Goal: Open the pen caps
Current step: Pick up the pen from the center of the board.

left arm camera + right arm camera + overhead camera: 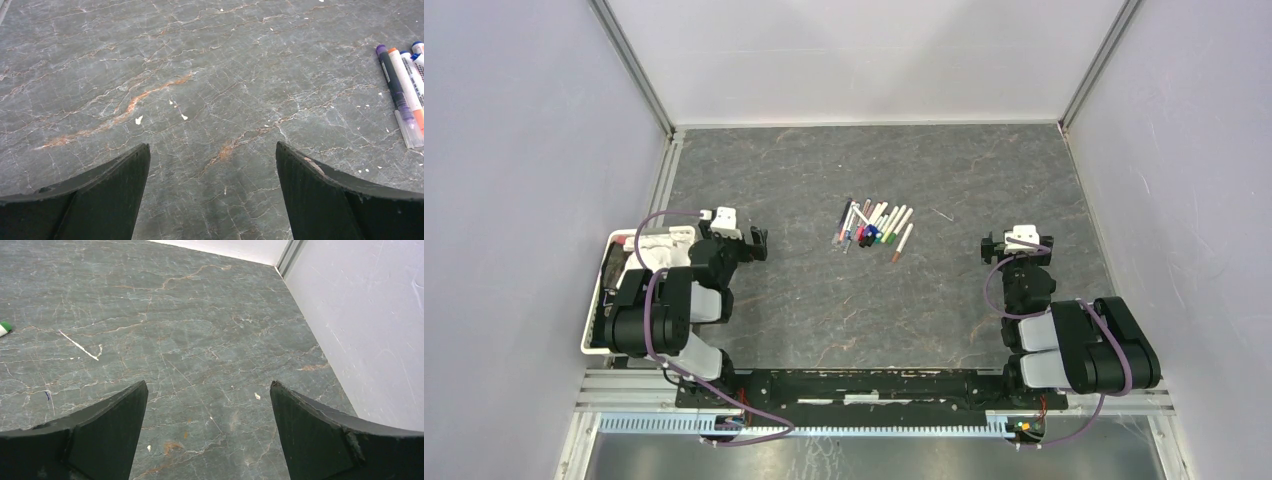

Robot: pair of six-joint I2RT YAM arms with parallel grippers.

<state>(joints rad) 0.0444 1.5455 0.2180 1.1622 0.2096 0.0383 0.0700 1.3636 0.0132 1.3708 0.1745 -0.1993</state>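
Note:
The pens [874,228] lie in a loose bundle side by side at the middle of the dark marble table, and their small coloured caps, among them a blue one [871,236] and a green one [886,238], are too small to tell on or off. My left gripper [759,243] hangs open to the left of the bundle, well apart from it. In the left wrist view its fingers frame bare table [212,150], with a purple pen [395,85] and an orange-tipped pen [407,85] at the right edge. My right gripper [989,248] stands open to the right of the bundle; its view [209,387] shows only a green pen end [4,328].
A white tray [594,335] holding a dark object sits at the left edge beside the left arm. Pale walls close the table at the back and on both sides; one wall [360,315] stands close to the right gripper.

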